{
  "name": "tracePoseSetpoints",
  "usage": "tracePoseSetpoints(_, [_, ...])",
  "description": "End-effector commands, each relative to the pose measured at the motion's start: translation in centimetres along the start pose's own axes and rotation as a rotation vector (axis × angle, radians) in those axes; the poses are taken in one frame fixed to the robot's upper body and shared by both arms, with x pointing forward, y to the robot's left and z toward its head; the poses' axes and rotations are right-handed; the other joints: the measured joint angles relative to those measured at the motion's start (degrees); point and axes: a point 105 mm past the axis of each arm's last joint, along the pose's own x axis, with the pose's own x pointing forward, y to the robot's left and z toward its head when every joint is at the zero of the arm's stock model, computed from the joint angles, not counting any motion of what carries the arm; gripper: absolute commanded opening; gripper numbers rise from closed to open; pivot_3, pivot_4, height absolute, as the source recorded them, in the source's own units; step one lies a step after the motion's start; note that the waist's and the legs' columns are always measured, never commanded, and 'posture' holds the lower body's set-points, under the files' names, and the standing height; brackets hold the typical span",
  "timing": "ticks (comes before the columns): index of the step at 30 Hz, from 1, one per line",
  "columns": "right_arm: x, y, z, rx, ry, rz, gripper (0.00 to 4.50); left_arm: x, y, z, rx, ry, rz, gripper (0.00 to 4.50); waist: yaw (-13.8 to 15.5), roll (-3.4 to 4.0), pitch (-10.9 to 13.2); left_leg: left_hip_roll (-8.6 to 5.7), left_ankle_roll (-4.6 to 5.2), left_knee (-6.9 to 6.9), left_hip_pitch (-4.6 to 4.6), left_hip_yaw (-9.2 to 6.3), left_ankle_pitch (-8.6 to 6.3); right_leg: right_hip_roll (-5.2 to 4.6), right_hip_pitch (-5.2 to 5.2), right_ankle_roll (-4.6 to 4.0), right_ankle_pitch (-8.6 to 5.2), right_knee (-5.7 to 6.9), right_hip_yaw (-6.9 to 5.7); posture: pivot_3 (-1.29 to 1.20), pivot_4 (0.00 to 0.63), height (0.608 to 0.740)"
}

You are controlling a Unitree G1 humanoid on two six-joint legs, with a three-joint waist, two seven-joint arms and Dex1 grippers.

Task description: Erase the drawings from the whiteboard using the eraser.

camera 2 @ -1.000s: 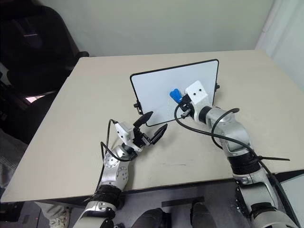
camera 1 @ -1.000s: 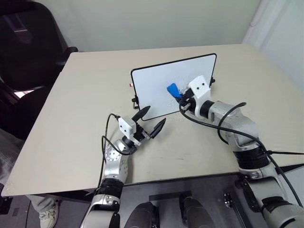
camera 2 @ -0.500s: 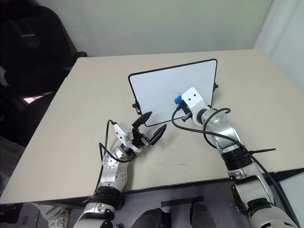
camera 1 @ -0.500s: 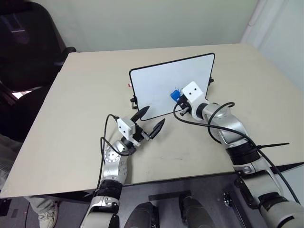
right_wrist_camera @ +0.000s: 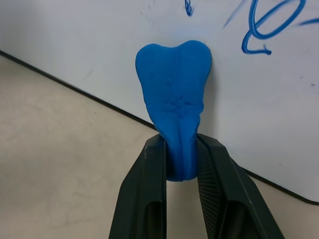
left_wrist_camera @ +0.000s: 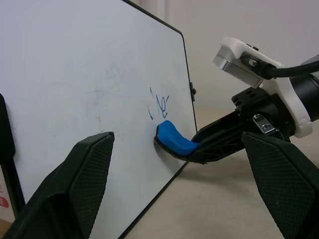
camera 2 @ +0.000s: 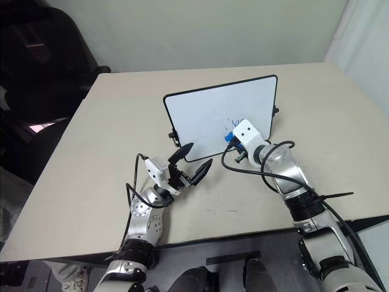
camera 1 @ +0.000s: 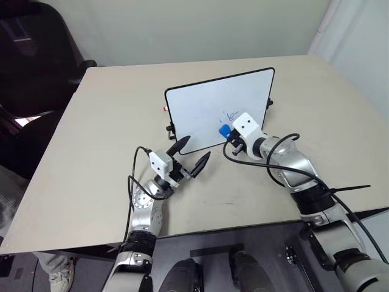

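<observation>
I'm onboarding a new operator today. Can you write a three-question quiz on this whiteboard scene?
1. True or false: the drawings are fully wiped off the whiteboard.
2. What is the right gripper shut on?
A. a marker
B. the eraser
C. a cloth
3. Fill in: the left gripper is ____ and holds nothing.

Key:
1. False; blue strokes show beside the eraser.
2. B
3. open
</observation>
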Motion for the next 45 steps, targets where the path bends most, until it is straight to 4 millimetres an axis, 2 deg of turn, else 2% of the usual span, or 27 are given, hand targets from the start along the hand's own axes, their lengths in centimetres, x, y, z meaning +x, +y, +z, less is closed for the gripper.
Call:
tracePoseSetpoints(1, [-1.3, -0.6, 4.4, -0.030, -0.144, -0.008, 0.78, -0.4, -0.2, -0.1, -0.005, -0.001, 0.009, 4.50, -0.06, 0.00, 0.00, 0.00, 0.00, 0.00, 0.00, 0.00, 0.00, 0.00, -0.01, 0.00, 0.00, 0.00, 0.00, 0.00, 0.150, 0.726])
tracePoseSetpoints(7, [-2.2, -1.5, 6.8, -0.028, -0.202, -0.037, 0.78, -0.5, -0.3, -0.1, -0.004, -0.004, 0.010, 4.50, -0.13, 0.00, 0.00, 0.02, -0.01, -0.02, 0.00, 0.00, 0.00, 0.01, -0.03, -0.02, -0.02, 0.00, 0.00, 0.00, 0.150, 0.726])
tracePoseSetpoints(9, [-2.3, -1.6, 7.0, -0.031, -0.206, -0.038, 0.78, -0.5, -0.4, -0.1, -0.004, -0.005, 0.010, 4.50, -0.14, 0.00, 0.00, 0.01, -0.01, -0.02, -0.02, 0.00, 0.00, 0.01, -0.05, -0.01, -0.03, 0.00, 0.00, 0.00, 0.150, 0.726])
tracePoseSetpoints(13, [-1.6, -1.5, 5.3, -0.030, -0.145, -0.038, 0.78, -0.6, -0.5, 0.0, -0.004, -0.006, 0.010, 4.50, -0.15, 0.00, 0.00, 0.02, -0.02, -0.03, -0.02, 0.00, -0.01, 0.01, -0.07, -0.02, -0.05, 0.00, -0.01, 0.00, 0.150, 0.726])
tracePoseSetpoints(19, [-0.9, 0.4, 2.8, -0.030, -0.075, 0.037, 0.78, -0.7, -0.7, 0.0, -0.006, -0.005, 0.010, 4.50, -0.15, 0.00, 0.00, 0.02, -0.03, -0.03, -0.02, 0.00, -0.02, 0.02, -0.07, 0.02, -0.12, 0.00, -0.02, 0.00, 0.150, 0.726])
tracePoseSetpoints(25, [-0.8, 0.2, 3.0, -0.013, -0.079, 0.023, 0.78, -0.9, -0.7, 0.0, -0.005, -0.004, 0.012, 4.50, -0.22, 0.00, 0.00, 0.03, -0.05, -0.05, -0.03, 0.00, -0.03, 0.03, -0.09, 0.01, -0.14, 0.01, -0.01, 0.00, 0.150, 0.726])
tracePoseSetpoints(30, [-1.3, -0.7, 5.1, -0.011, -0.150, -0.009, 0.78, -1.2, -0.8, 0.1, -0.005, -0.002, 0.020, 4.50, -0.32, 0.00, 0.00, 0.03, -0.05, -0.06, -0.05, 0.00, -0.04, 0.03, -0.14, 0.02, -0.19, 0.01, -0.01, 0.00, 0.150, 0.726])
tracePoseSetpoints(36, [-1.6, -4.0, 6.2, 0.032, -0.176, -0.156, 0.78, -1.5, -0.8, 0.2, -0.005, 0.001, 0.027, 4.50, -0.45, 0.00, 0.00, 0.04, -0.07, -0.07, -0.05, 0.00, -0.05, 0.04, -0.17, -0.01, -0.20, 0.01, -0.01, 0.00, 0.150, 0.726])
tracePoseSetpoints(41, [-1.5, -4.4, 5.1, 0.039, -0.137, -0.168, 0.78, -1.5, -0.8, 0.3, -0.004, 0.002, 0.026, 4.50, -0.58, 0.00, 0.00, 0.03, -0.07, -0.05, -0.05, 0.00, -0.05, 0.04, -0.16, -0.04, -0.18, 0.02, 0.00, 0.00, 0.150, 0.726])
tracePoseSetpoints(45, [-0.9, -3.2, 3.3, 0.028, -0.082, -0.129, 0.78, -1.4, -0.8, 0.2, -0.003, 0.003, 0.024, 4.50, -0.58, -0.01, -0.01, 0.03, -0.08, -0.05, -0.04, 0.00, -0.04, 0.04, -0.16, -0.06, -0.16, 0.06, 0.00, 0.00, 0.150, 0.726])
